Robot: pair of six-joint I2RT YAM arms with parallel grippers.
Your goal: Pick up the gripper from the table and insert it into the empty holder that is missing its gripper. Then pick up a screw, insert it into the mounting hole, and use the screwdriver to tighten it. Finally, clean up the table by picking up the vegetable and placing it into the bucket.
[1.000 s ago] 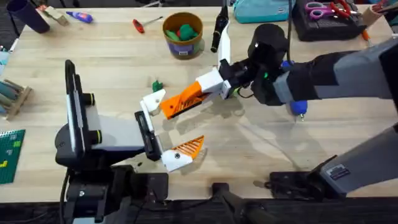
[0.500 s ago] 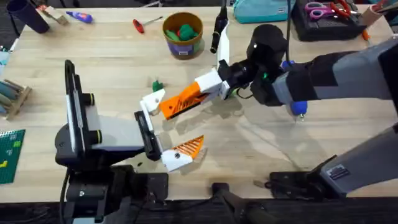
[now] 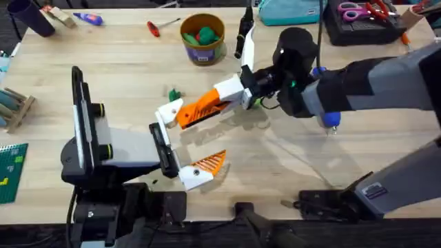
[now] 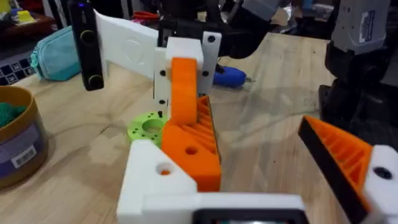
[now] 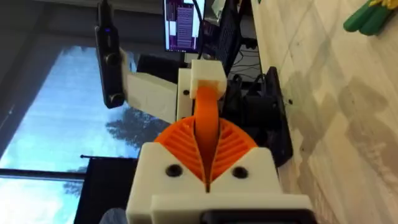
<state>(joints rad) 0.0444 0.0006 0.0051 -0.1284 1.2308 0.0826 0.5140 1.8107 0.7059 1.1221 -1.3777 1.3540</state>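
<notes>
a wooden table (image 3: 386,148) seen from above. the right gripper (image 3: 238,94), reaching in from the right, is clamped on an orange ribbed finger (image 3: 202,109), pressing its wide end against the upper white holder (image 3: 168,111) on the left arm's black jaw bar. the left gripper (image 3: 180,143) stands wide apart, its lower mount carrying a twin orange finger (image 3: 209,164). a tiny dark-green vegetable (image 3: 173,93) lies just above the holder. a yellow bucket (image 3: 202,39) sits well behind, holding green and red pieces.
</notes>
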